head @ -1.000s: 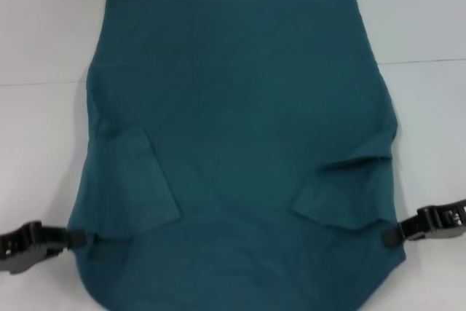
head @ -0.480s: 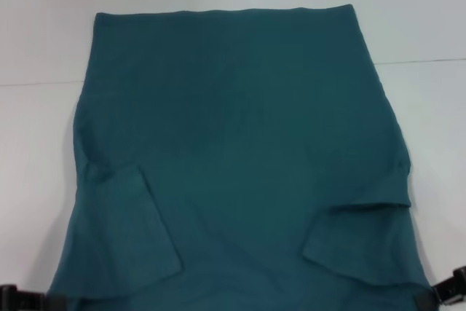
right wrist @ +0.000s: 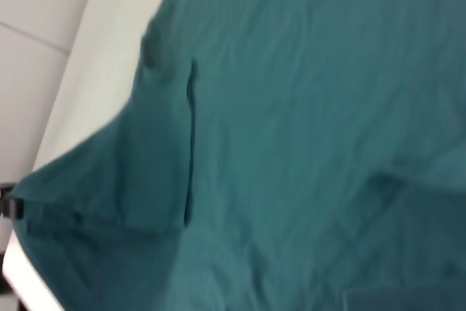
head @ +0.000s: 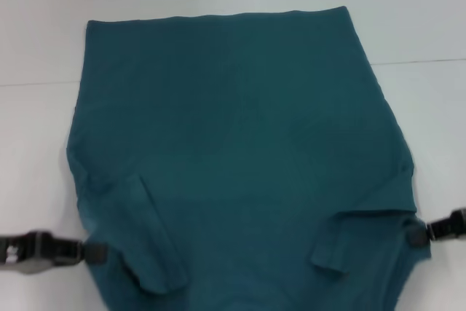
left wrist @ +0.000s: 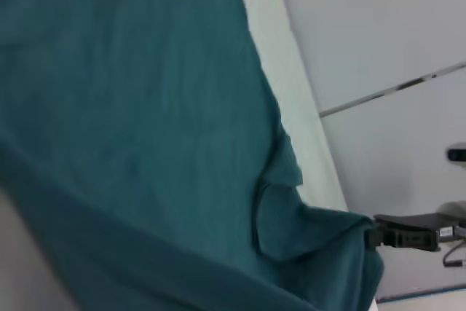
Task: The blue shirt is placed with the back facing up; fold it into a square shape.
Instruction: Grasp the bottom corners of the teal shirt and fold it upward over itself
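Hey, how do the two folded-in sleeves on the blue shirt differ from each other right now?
On the blue shirt, the left sleeve looks longer and runs at a slant, while the right sleeve looks shorter and broader. The left gripper shows much of its black body; the right gripper only a bit at the picture's edge. Both sleeves lie folded onto the shirt, each with a gripper at the shirt's edge beside it.

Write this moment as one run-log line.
left gripper: shut on blue shirt edge | right gripper: shut on opposite edge | sleeves folded in
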You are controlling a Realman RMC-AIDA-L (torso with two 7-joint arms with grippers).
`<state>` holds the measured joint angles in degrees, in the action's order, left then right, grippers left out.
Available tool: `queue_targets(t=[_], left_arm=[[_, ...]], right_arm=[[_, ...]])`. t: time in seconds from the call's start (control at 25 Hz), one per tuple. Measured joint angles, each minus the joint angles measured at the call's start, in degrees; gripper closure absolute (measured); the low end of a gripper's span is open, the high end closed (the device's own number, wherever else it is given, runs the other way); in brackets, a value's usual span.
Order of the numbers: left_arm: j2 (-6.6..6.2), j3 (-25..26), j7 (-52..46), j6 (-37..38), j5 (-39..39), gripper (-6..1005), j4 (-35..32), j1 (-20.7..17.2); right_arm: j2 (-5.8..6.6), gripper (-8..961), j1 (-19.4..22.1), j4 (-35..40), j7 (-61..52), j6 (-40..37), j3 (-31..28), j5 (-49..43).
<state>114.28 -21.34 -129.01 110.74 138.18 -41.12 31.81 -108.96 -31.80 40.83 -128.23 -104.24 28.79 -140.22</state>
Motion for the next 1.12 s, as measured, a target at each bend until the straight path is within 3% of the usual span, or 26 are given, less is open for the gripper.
queue_targets(t=[0.28,0.48,0.76,1.12], left_arm=[[-0.12,0.07,-9.03,-9.85,-2.47,984,2.84,5.3],[-0.12,-0.13,-12.56,-17.28,-4.63,984,3.43,6.75],[-0.34,-1.08,-13.1,-24.66,-4.96,984,5.19,9.27],[0.02,-11.92,-14.28,-35.07,-4.85,984,7.16,12.33]], right_arm=[[-0.15,915,-1.22,-0.18,-3.97,4.91,-7.25,2.5],[-0.11,914,-0.05,-0.18,-6.23,9.71,-9.12,7.0],[-1.12,915,0.46,-0.18,-6.53,18.22,-9.28,8.15],[-3.05,915,-2.48,-1.21,-7.17,27.79,-4.56,7.95]])
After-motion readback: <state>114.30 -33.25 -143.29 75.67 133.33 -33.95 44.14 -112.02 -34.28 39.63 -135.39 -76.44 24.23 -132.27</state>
